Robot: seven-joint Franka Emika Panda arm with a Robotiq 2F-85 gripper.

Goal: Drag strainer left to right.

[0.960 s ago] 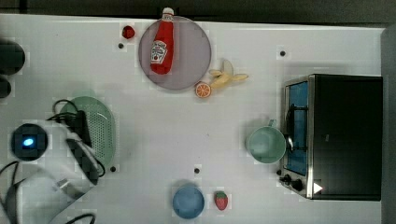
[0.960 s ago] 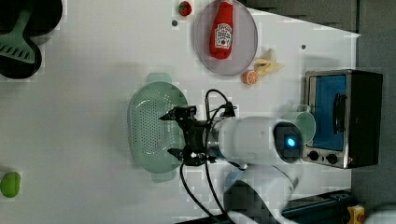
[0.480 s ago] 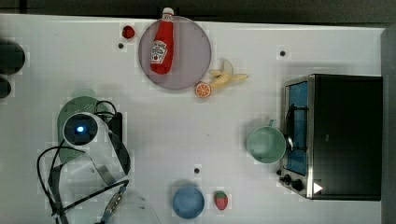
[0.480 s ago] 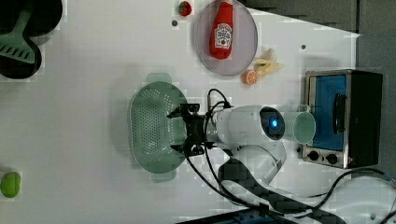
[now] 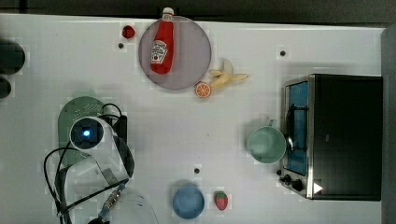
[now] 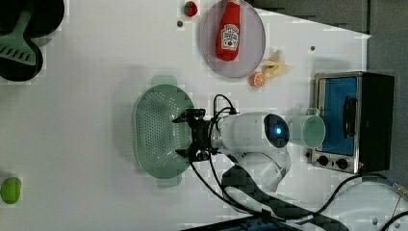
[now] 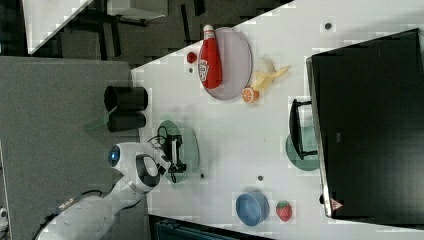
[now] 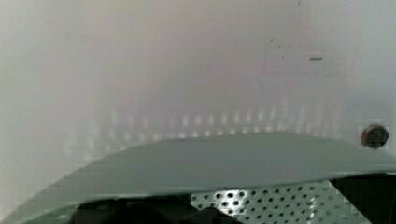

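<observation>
Where the table lies smooth white, perforated oval mint plastic strainer, black pincer spread wide inside.

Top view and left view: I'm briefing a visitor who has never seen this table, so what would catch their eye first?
Likely the white robot arm with its glowing blue light, its gripper at the strainer's rim on the left view's right. Next, the red ketchup bottle lying on a grey plate near the top view's upper edge. Then the black toaster oven at the top view's right, with a mint cup beside it.
</observation>
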